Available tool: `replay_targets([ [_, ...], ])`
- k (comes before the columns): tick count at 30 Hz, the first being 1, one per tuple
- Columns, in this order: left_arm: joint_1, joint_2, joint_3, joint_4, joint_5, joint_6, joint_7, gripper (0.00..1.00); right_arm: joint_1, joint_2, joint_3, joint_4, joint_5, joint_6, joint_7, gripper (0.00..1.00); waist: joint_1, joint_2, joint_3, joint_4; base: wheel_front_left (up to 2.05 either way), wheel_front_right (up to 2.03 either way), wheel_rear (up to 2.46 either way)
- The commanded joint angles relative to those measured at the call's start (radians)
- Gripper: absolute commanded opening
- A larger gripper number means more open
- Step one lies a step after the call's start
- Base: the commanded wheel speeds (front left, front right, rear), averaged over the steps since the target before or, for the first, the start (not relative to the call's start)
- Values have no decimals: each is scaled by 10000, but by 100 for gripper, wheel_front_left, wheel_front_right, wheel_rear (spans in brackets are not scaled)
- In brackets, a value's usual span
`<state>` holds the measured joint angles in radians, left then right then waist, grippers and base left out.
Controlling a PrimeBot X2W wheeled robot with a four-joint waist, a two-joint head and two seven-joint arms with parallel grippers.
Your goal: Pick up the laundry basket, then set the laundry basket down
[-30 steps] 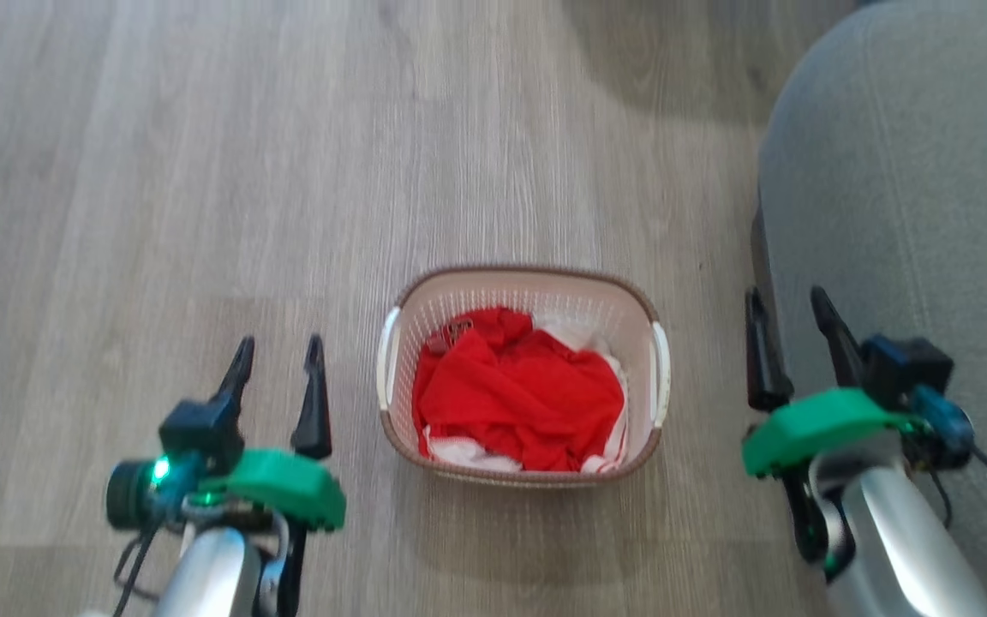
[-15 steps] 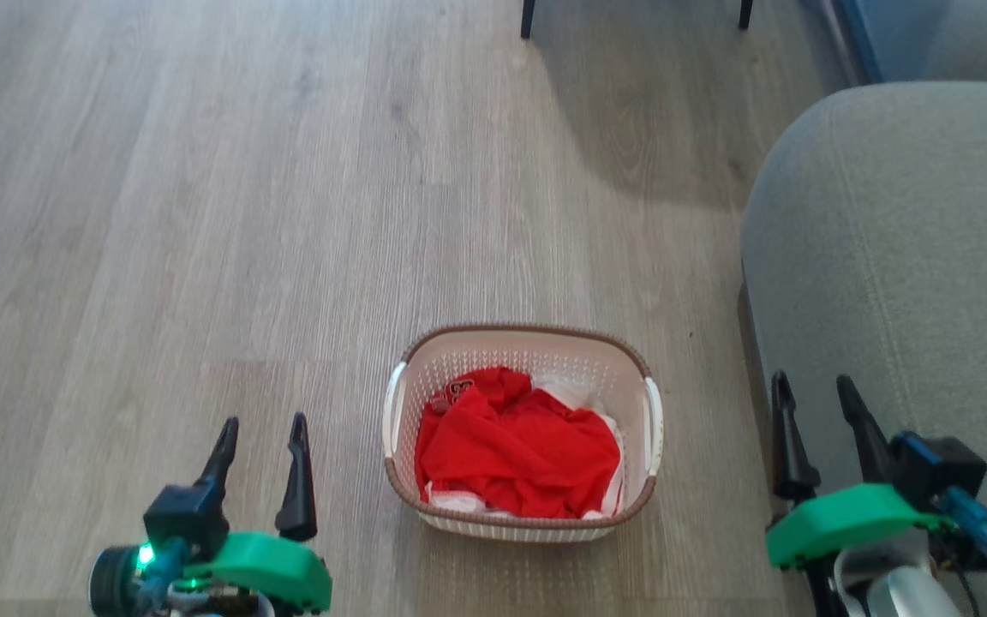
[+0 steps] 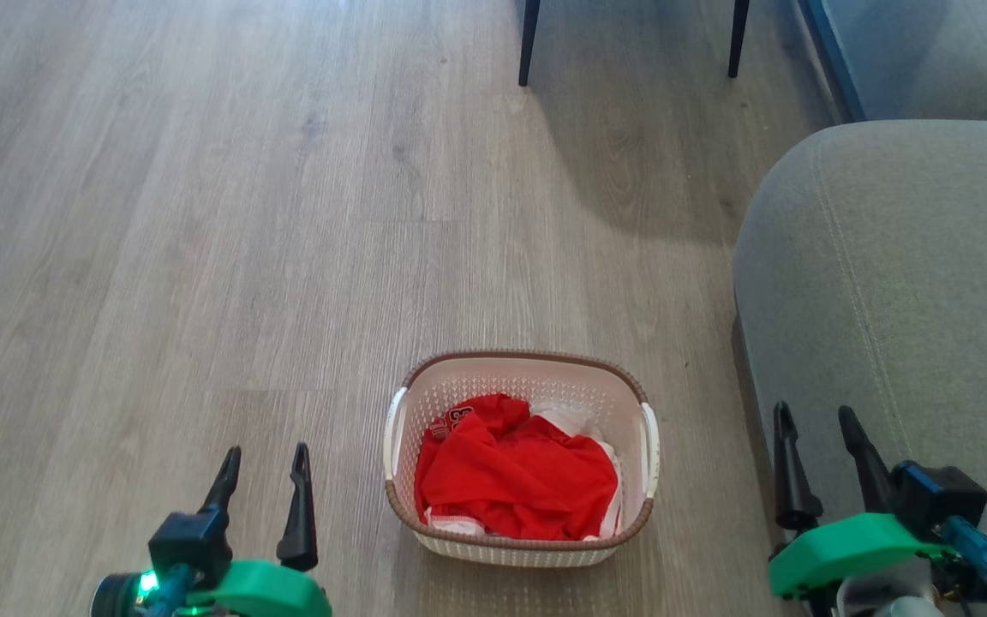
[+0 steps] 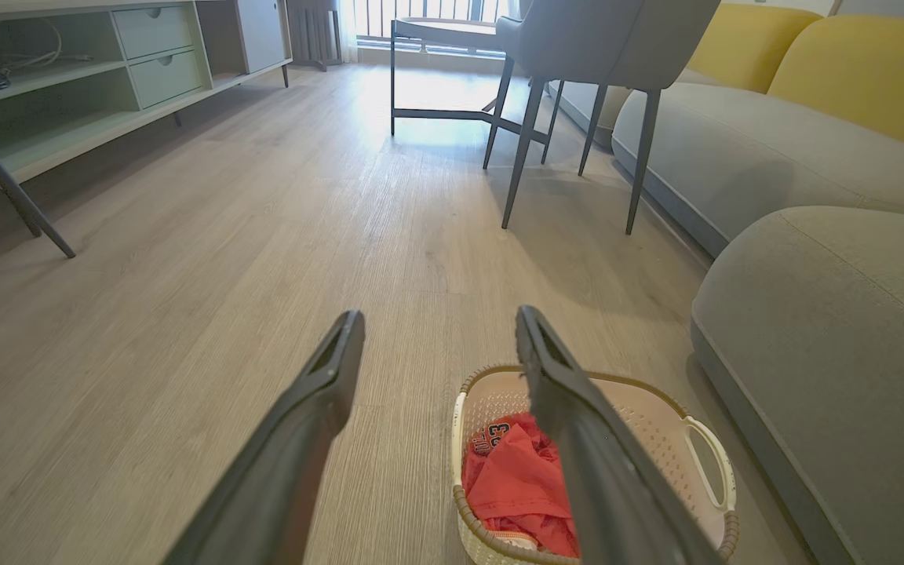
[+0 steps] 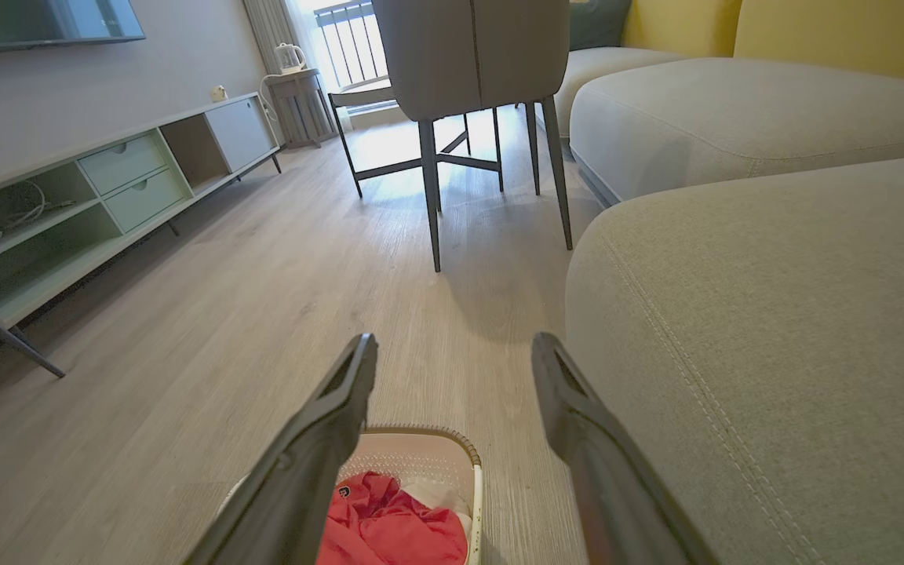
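Wood-plank floor (image 3: 202,257), grey sofa (image 3: 905,300) at 3 o'clock, dark chair legs (image 3: 530,43) at 12 in the head view. We have the laundry basket (image 3: 519,354) on the floor at 6 o'clock, upright, red clothes (image 3: 519,480) inside. It sits just beside the sofa, not touching it as far as we can see.

Our left gripper (image 3: 266,450) is at 7 o'clock, fingers spread, nothing between them, clear of the left handle (image 3: 392,428). Our right gripper (image 3: 812,411) is at 4 o'clock, fingers likewise apart and empty, in front of the sofa edge, clear of the right handle (image 3: 649,450).

Change over the last second: the whole head picture has shifted. The basket has slid from centre to lower frame and looks smaller, and the chair legs have come in. That's camera motion, so we read it as the body straightening up. The basket holds its spot on the planks. Both grippers sit lower in frame, spread unchanged.

For the task: the basket is grounded and neither claw grips it. We can't tell pre-pick from post-set-down. The rising view suggests backing off, not reaching in.
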<state>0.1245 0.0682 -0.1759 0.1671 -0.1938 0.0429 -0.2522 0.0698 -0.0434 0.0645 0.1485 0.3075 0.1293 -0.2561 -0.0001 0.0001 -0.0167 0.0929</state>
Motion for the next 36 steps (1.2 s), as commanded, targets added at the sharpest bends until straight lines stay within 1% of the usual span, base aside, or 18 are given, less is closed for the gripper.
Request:
replay_targets([
  [1,-275,75,415,-372,98,-56,-95,100,-170,-68,194,-335,-102,14,-57,100,1,-1,-14,0,0,0,0],
  [8,-233,105,434,-445,166,-92,-95,100,-140,-68,167,-331,-147,14,-57,100,1,-1,-42,-4,0,0,0],
  [9,1,19,14,-47,98,-76,0,0,4,0,-10,-1,-84,0,0,0,1,-1,-44,-5,0,0,0],
  [12,124,-35,-75,572,63,-76,50,0,76,44,42,630,-63,-2,9,0,1,-1,-46,-8,0,0,0],
  [36,-330,-12,406,628,-2610,-381,662,0,-256,-94,-135,681,2480,1,559,0,1,-1,-1,-177,0,0,0],
])
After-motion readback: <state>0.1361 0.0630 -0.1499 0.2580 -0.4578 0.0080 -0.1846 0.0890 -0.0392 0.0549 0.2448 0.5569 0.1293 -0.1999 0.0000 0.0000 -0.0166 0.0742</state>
